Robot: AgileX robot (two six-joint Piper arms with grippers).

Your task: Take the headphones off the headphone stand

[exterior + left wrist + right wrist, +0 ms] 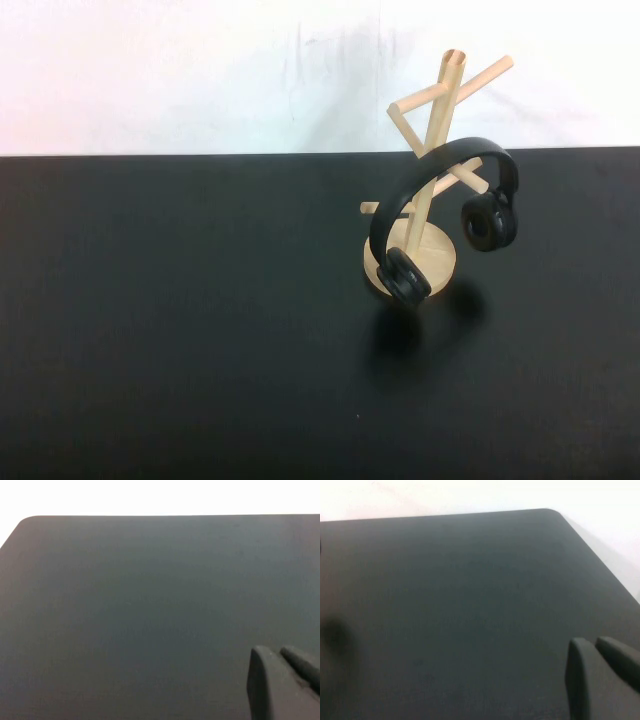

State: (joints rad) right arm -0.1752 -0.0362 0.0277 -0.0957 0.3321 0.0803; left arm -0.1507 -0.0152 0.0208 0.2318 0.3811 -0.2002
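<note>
The black headphones (440,215) hang by their headband on a peg of the light wooden headphone stand (432,150), right of the table's middle in the high view. One ear cup (403,276) rests in front of the round base, the other (490,220) hangs to the right. Neither arm shows in the high view. My left gripper (277,652) is shut, over bare black table in the left wrist view. My right gripper (594,642) is shut, over bare table in the right wrist view. Neither wrist view shows the headphones or stand.
The black table (200,330) runs to a white wall at the back. Its far rounded corners show in the left wrist view (30,522) and the right wrist view (552,514).
</note>
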